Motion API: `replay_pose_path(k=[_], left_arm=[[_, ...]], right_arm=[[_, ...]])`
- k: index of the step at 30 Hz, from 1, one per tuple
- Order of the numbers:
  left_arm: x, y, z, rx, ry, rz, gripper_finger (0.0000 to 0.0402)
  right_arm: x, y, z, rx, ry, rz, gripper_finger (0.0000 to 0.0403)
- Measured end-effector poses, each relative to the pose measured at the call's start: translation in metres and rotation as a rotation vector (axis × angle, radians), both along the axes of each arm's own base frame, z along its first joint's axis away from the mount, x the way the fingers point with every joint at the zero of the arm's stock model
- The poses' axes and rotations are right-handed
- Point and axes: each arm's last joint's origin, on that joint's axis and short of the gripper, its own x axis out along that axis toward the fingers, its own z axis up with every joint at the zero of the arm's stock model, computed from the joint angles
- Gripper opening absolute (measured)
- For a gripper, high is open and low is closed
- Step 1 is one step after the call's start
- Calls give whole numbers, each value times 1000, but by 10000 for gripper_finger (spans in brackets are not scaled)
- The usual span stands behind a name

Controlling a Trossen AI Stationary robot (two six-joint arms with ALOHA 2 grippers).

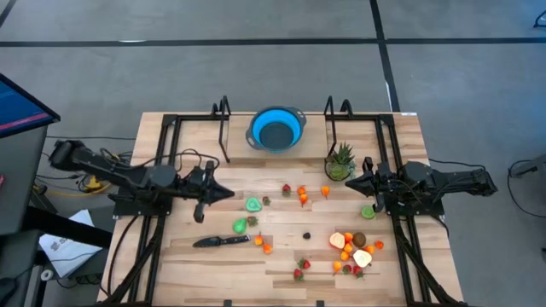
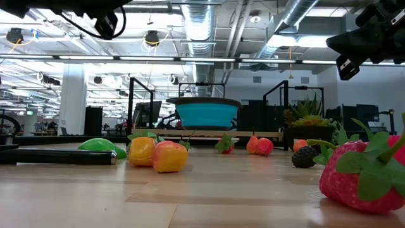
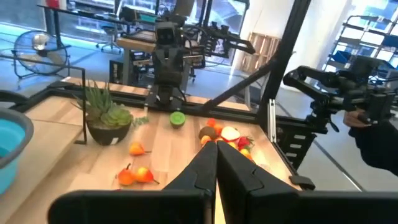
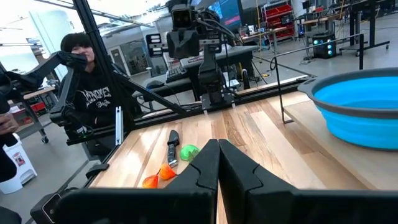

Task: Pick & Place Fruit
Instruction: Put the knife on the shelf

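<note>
Both of your arms are parked over the desk [image 1: 171, 256], each lifted clear of the surface, and neither carries anything. Your left end effector [image 1: 229, 194] sits over the left half of the wooden top with its two fingers [image 3: 200, 168] pressed together, clenched on nothing. Your right end effector [image 1: 347, 182] hangs over the right side, just beside the spiky green plant [image 1: 340, 160], and it is likewise clenched and empty. Judging by that raised, closed posture, you have not begun a pick; this looks like a rest pose that keeps the fingers out of the clutter.

The fruit [image 1: 351, 249] lies loose across the front half of the desk. The densest cluster, with peach halves, a kiwi and strawberries, sits at the front right. A lime [image 1: 368, 211] rests close under your right arm, green pieces [image 1: 253, 204] lie near the middle, and a few orange and red bits are scattered between. A black knife [image 1: 220, 241] lies front left, near one green piece.

The blue bowl [image 1: 276, 130] stands at the back centre, well apart from all the fruit and empty as far as the overhead view shows. It seems the likely drop point. You will need to open an end effector before descending on any piece.
</note>
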Motion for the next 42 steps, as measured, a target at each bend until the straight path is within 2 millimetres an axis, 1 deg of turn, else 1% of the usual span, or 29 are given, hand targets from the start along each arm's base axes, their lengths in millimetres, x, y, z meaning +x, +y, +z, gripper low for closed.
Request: replay_pose_path(k=[6, 18, 25, 42], left_arm=[[-2, -7, 0, 1, 0, -35, 1], [-2, -7, 0, 10, -2, -29, 2], [-2, -7, 1, 12, -4, -29, 2], [-2, -7, 1, 1, -5, -32, 2]], right_arm=[[0, 0, 0, 0, 1, 0, 0], [0, 0, 0, 2, -4, 0, 0], [-1, 0, 11, 14, -110, 0, 0], [-1, 0, 15, 45, -155, -3, 0]])
